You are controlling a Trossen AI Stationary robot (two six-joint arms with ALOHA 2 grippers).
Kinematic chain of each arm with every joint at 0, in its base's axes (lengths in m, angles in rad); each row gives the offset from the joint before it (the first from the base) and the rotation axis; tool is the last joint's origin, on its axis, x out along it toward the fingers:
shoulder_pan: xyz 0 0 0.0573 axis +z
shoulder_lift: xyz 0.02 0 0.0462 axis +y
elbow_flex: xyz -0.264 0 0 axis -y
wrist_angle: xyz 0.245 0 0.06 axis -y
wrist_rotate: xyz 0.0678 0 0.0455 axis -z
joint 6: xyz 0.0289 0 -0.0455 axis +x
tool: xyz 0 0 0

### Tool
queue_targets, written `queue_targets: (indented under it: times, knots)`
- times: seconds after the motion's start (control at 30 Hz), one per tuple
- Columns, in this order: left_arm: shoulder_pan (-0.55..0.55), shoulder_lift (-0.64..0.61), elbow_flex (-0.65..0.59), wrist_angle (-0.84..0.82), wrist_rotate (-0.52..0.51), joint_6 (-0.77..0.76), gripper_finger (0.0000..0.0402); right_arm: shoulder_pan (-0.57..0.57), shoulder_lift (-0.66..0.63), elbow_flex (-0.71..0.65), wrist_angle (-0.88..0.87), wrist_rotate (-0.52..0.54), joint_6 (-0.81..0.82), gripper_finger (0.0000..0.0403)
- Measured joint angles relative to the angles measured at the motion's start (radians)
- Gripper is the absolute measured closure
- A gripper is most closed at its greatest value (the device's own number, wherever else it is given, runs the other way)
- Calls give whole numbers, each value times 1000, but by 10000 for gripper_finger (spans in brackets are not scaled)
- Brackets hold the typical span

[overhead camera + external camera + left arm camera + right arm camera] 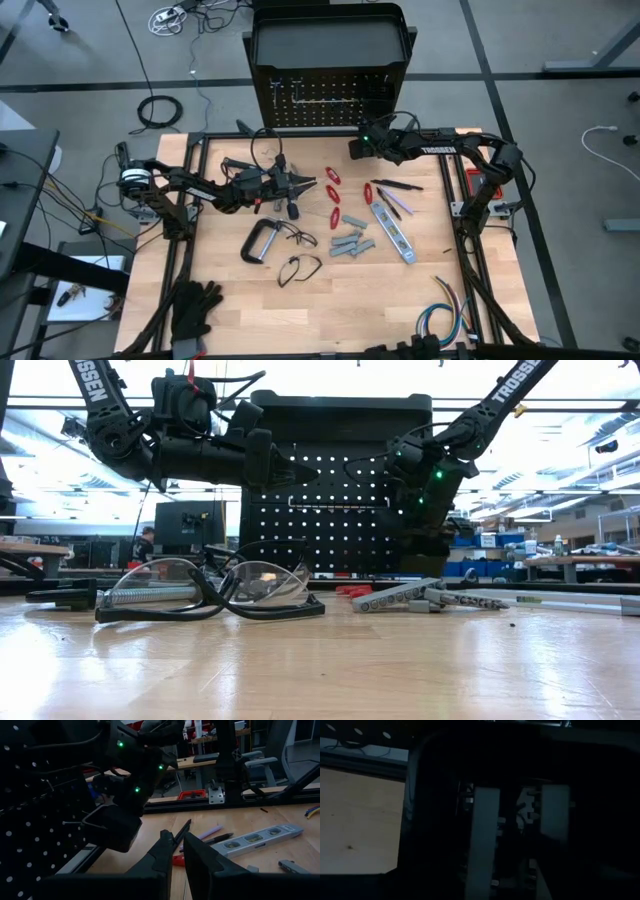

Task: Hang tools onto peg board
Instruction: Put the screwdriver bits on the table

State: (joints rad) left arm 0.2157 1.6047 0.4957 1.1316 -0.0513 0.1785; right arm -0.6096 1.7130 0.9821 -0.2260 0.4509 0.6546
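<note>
Now my right pincer [366,143], fingers parted and empty, sits against the peg board [330,95], pliers [333,192] lying off to its left on the surface.

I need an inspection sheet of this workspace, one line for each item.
Surface: wooden table top, partly covered.
Job's things: upright black perforated peg board at the far edge; black C-clamp, red-handled tools, silver flat bar, grey metal pieces lying on the table.
Clutter: clear safety glasses, black gloves.
End effectors: left end effector above the table, nearly closed, empty; right end effector at the peg board's bin, open.
Cables: coloured wire bundle; black cables on the floor.
Surroundings: a person far behind.
</note>
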Motion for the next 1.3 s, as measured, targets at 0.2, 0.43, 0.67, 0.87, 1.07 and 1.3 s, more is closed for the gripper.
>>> queue_targets:
  times: [0.2,0.43,0.67,0.87,1.07,1.3]
  knots:
    - [0,0,0,0,0,0,355,25,0,-1,13,33,-37,125]
    - [0,0,0,0,0,0,355,22,2,-1,-7,30,-61,148]
    - [0,0,0,0,0,0,355,72,3,-2,-47,159,-53,163]
    - [0,0,0,0,0,0,355,92,3,-2,-65,183,-21,164]
    - [0,0,0,0,0,0,355,99,3,-2,-135,210,34,164]
    - [0,0,0,0,0,0,355,88,3,-2,-93,206,-3,164]
